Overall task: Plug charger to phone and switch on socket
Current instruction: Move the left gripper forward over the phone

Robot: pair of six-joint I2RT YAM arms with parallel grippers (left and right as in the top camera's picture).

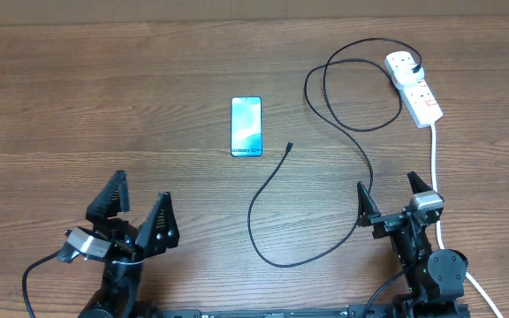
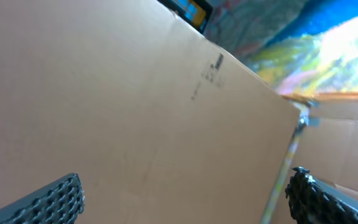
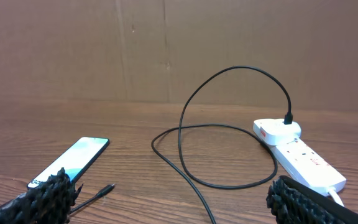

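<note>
The phone (image 1: 246,127) lies flat at the table's middle, its blue-teal screen lit; it also shows in the right wrist view (image 3: 73,160). The charger's black cable (image 1: 312,190) loops across the table, its connector tip (image 1: 289,146) lying just right of the phone, apart from it; the tip shows in the right wrist view (image 3: 104,188). The white adapter (image 1: 405,64) sits in the socket strip (image 1: 418,89) at the far right, also in the right wrist view (image 3: 297,154). My left gripper (image 1: 133,210) and right gripper (image 1: 387,196) are open, empty, near the front edge.
The socket's thick white cord (image 1: 435,168) runs down the right side past my right arm. A cardboard wall (image 3: 179,50) stands behind the table; the left wrist view shows only cardboard (image 2: 135,106) and a colourful backdrop.
</note>
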